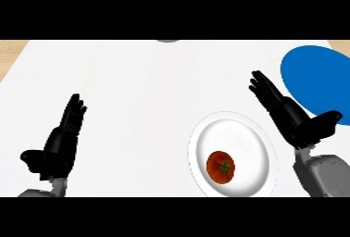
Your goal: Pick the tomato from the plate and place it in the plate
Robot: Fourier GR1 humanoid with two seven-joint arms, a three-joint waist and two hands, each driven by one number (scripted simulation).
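The tomato (221, 167) sits near the front of the white plate (232, 132), untouched; it looks light, smooth and soft-skinned (apt to roll), so cup its sides. The right hand (290, 115), between that plate and the blue plate (315, 76), has straight, close-set fingers; the left hand (61, 141) rests likewise, well apart.

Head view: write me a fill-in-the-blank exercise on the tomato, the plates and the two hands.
1. The tomato lies on the near plate, which is ____.
2. The far plate, at the view's right edge, is ____.
3. Of the left hand and the right hand, both open, the ____ is nearer the tomato.

Missing words: white; blue; right.
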